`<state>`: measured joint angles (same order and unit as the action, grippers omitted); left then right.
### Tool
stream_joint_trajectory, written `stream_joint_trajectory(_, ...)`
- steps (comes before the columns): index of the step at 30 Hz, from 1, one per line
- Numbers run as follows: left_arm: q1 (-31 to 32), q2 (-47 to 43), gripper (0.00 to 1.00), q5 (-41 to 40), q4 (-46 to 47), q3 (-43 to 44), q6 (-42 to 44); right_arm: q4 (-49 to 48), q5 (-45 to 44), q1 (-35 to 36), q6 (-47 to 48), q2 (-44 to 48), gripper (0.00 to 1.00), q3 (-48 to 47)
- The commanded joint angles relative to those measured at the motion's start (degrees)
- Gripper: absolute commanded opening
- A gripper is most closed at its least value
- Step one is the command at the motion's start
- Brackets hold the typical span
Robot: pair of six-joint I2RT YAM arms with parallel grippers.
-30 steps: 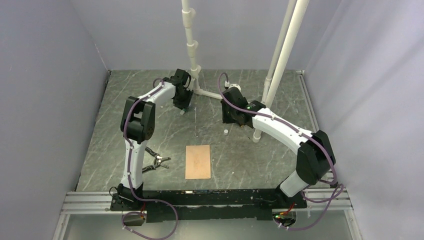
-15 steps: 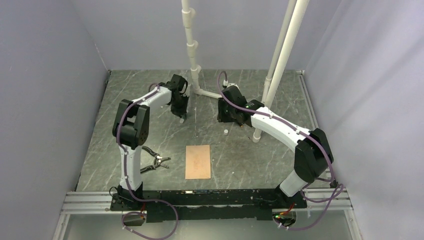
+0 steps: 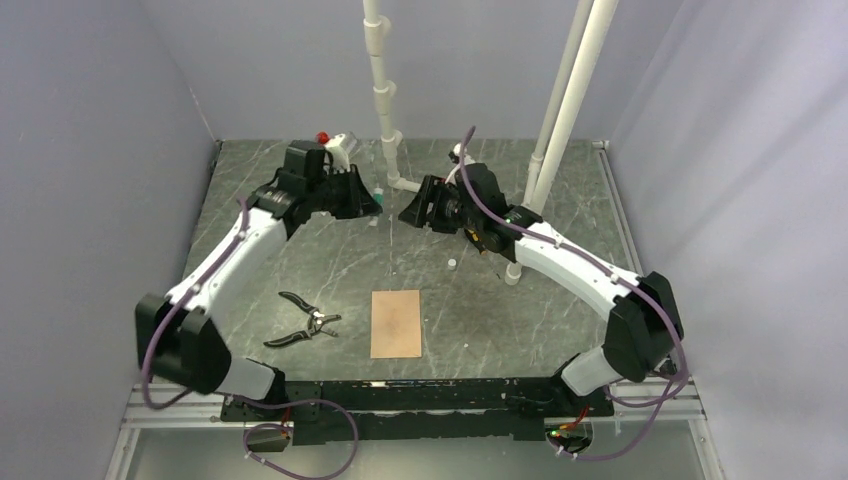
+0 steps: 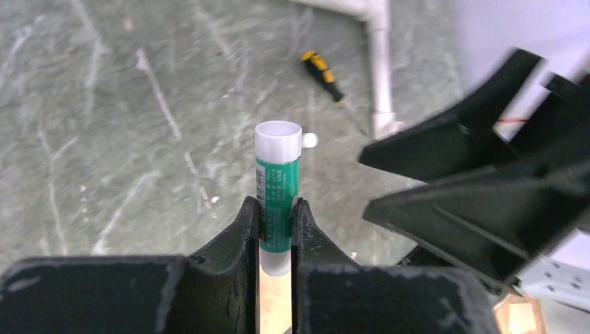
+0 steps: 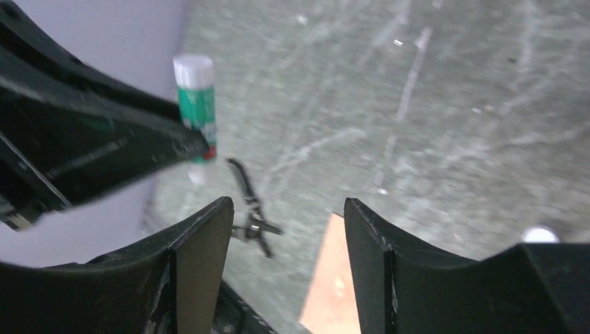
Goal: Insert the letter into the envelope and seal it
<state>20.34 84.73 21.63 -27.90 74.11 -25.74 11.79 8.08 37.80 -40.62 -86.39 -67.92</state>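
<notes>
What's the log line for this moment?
left gripper: shut on glue stick, raised | right gripper: open, empty, facing glue stick | tan sheet: flat on table, untouched | pliers: left of sheet

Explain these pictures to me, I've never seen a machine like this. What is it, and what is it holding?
These are two robot arms bolted to a table's near edge. The wide picture looks down from above and behind them; the other two come from a camera on each wrist, showing that arm's own black fingers. The left gripper is shut on a green and white glue stick. The right gripper is open and empty, facing it. On the gray table lie a tan paper sheet, pliers and a small screwdriver.
</notes>
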Motion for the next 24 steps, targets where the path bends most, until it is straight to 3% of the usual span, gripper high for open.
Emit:
stream_joint_trajectory(1,-0.02,-8.26,0.02,9.18,9.49,-4.59,-3.14,-14.85,3.7,0.16,-10.88,5.65,0.64,0.88)
stream_joint_trajectory(8,-0.12,-15.77,0.02,19.66,13.13,-6.82,-3.1,-24.2,7.39,0.68,-14.74,8.56,0.67,0.87)
stream_joint_trajectory(13,-0.12,-17.49,0.02,24.11,13.13,-5.96,-2.54,-18.44,10.09,2.65,-9.46,6.61,0.64,-5.51)
stream_joint_trajectory(17,-0.17,-18.25,0.02,23.66,12.68,-5.0,-2.26,-18.18,10.46,3.47,-9.15,6.65,0.56,-6.04)
stream_joint_trajectory(21,-0.21,-18.53,0.02,23.51,12.01,-4.14,-2.16,-18.28,10.06,3.78,-9.71,7.05,0.38,-6.19)
stream_joint_trajectory(24,-0.21,-19.01,0.03,24.31,12.85,-4.34,-2.87,-16.92,10.76,3.94,-9.16,6.67,0.3,-7.5)
